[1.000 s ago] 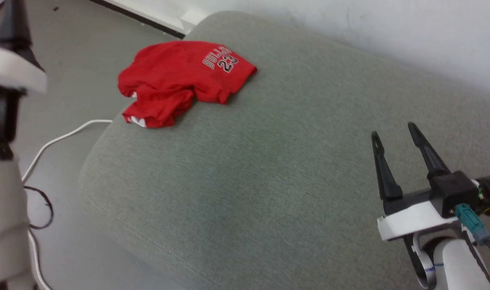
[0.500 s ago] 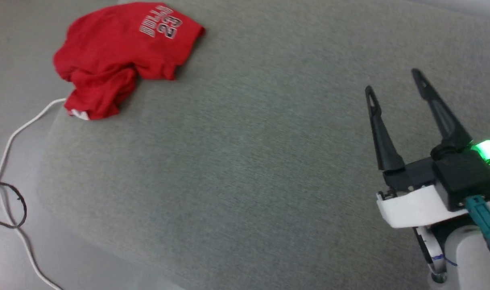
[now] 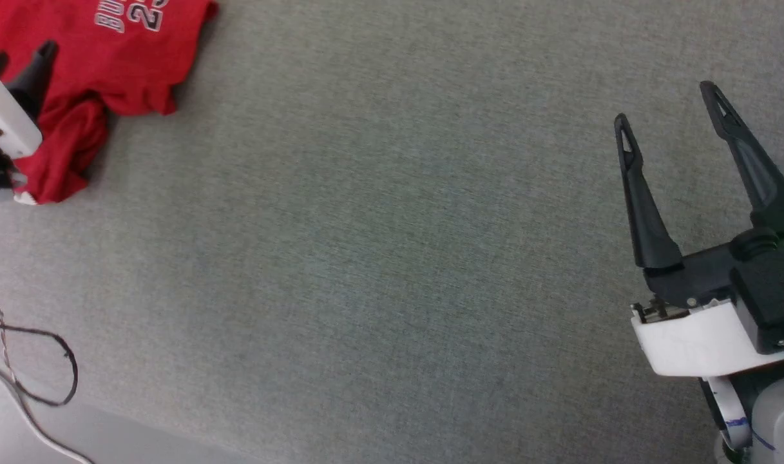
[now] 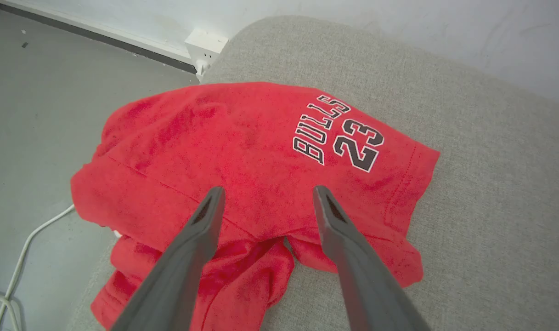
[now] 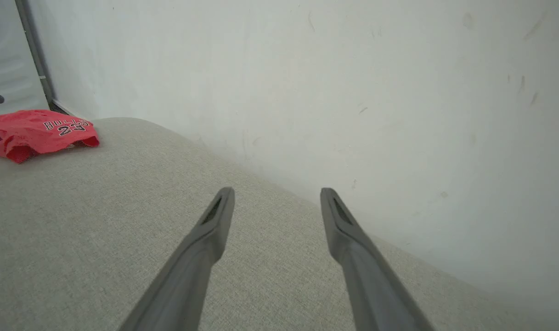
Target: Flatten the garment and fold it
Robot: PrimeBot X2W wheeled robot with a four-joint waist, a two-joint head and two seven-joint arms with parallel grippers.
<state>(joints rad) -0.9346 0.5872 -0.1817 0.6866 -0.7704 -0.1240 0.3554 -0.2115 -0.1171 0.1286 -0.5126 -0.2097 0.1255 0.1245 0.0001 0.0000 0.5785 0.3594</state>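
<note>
Garment [image 3: 127, 64] crumpled; long axis diagonal, lettered end up-right, head view.

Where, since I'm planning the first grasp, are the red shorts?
The garment lies crumpled at the head view's top left, on the grey cushion's left edge, directly ahead of the open left gripper.

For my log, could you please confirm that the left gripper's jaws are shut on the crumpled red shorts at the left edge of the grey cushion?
Not quite: the left gripper has its jaws open over the garment, not shut on it, as the left wrist view shows. The rest holds: it lies crumpled at the left edge of the grey cushion.
</note>
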